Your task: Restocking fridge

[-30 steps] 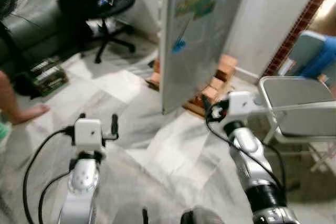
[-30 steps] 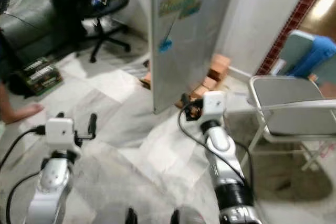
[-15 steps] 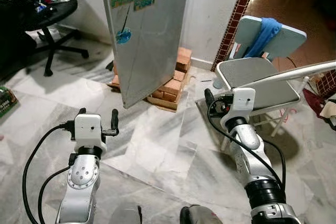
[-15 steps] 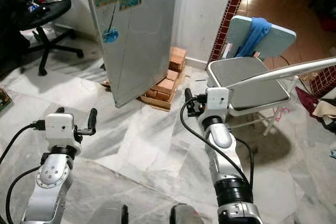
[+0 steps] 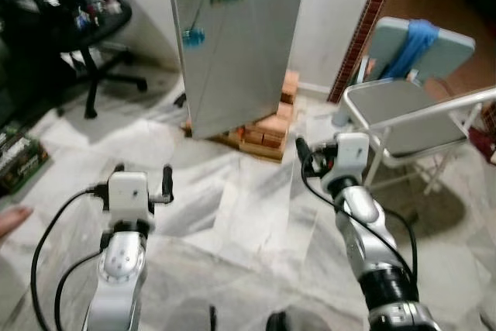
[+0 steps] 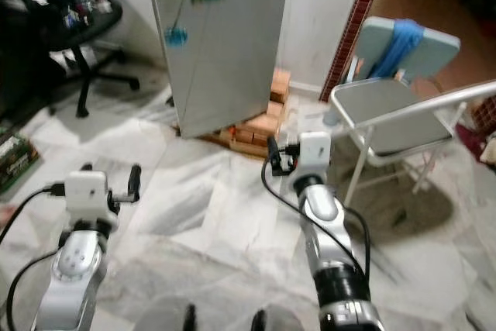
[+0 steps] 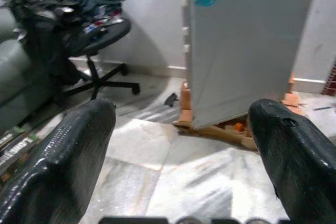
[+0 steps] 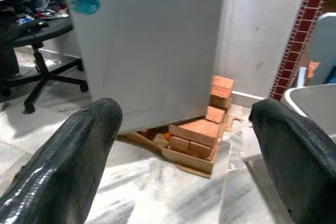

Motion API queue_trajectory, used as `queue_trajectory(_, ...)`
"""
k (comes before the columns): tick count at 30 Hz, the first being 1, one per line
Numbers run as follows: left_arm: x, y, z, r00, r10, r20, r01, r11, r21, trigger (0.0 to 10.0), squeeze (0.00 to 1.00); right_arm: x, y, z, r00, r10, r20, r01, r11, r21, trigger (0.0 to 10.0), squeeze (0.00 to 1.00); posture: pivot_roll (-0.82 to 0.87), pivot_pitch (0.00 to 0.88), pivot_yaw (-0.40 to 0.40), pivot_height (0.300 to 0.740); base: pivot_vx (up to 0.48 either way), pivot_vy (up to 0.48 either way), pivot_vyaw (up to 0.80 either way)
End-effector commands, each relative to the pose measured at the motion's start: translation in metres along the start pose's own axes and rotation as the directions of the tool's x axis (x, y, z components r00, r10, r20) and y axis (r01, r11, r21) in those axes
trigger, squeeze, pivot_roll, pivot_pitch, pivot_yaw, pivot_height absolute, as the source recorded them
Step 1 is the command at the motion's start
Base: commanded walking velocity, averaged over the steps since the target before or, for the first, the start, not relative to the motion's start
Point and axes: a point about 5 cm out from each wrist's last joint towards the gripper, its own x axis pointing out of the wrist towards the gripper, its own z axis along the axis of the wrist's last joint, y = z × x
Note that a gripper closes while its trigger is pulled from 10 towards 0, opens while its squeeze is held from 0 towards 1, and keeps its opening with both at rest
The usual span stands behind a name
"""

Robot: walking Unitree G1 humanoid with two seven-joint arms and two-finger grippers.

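Observation:
A tall grey fridge (image 5: 232, 36) with stickers on its door stands shut ahead of me, raised on a stack of bricks (image 5: 267, 128). My left gripper (image 5: 142, 171) is held out low in front, open with nothing in it, well short of the fridge. My right gripper (image 5: 319, 153) is also open and holds nothing, a bit closer to the fridge's right corner. In the left wrist view the fridge (image 7: 247, 45) lies between the spread fingers (image 7: 79, 145). In the right wrist view the fridge (image 8: 152, 40) and bricks (image 8: 197, 135) are straight ahead.
A grey folding chair (image 5: 403, 106) with a blue cloth (image 5: 416, 40) on its back stands close on my right. A black office chair (image 5: 89, 29) piled with clothes is at the far left. A box (image 5: 22, 162) and part of a person (image 5: 9, 219) are at the left edge.
The whole view has swung back to the left and blurred, so the camera moved. Both grippers stay open in front of me, as before.

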Motion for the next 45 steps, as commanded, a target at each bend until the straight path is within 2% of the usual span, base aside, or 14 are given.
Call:
queue_trajectory(1, -0.002, 0.010, -0.002, 1.000, 0.022, -0.009, -0.022, 0.999, 0.023, 10.0, 0.00, 0.002, 0.010, 0.004, 1.000, 0.026, 0.015, -0.026, 1.000, 0.006, 10.0, 0.00, 0.13, 0.077, -0.014, 0.740, 0.000, 0.480, 0.00)
queue_trajectory(10, -0.001, 0.011, -0.001, 1.000, 0.024, 0.005, -0.025, 1.000, 0.016, 10.0, 0.00, 0.003, 0.008, 0.003, 1.000, 0.024, 0.013, -0.024, 1.000, 0.005, 10.0, 0.00, 0.13, 0.073, -0.016, 0.740, 0.000, 0.480, 0.00)
queue_trajectory(18, 0.000, 0.013, 0.001, 1.000, 0.012, 0.026, -0.012, 1.000, 0.015, 10.0, 0.00, 0.003, 0.008, 0.003, 1.000, 0.025, 0.010, -0.025, 1.000, 0.002, 10.0, 0.00, 0.13, 0.071, -0.018, 0.740, 0.000, 0.455, -0.66)
queue_trajectory(33, -0.002, 0.010, -0.004, 1.000, -0.004, 0.005, 0.004, 1.000, 0.001, 10.0, 0.00, 0.001, 0.008, 0.003, 1.000, 0.021, 0.014, -0.021, 1.000, 0.004, 10.0, 0.00, 0.12, 0.063, -0.009, 0.740, 0.291, 0.375, -0.80)
queue_trajectory(40, 0.001, 0.009, -0.001, 1.000, -0.015, 0.014, 0.014, 0.999, 0.029, 10.0, 0.00, 0.004, 0.010, 0.010, 0.999, 0.032, 0.036, -0.032, 0.999, -0.001, 10.0, 0.00, 0.12, 0.072, -0.011, 0.740, 0.465, 0.000, -0.80)
queue_trajectory(45, 0.006, 0.015, 0.005, 1.000, -0.013, 0.029, 0.012, 0.999, 0.035, 10.0, 0.00, 0.007, 0.009, 0.013, 0.999, 0.029, 0.044, -0.029, 1.000, -0.001, 10.0, 0.00, 0.14, 0.090, -0.016, 0.740, 0.480, 0.000, -0.80)
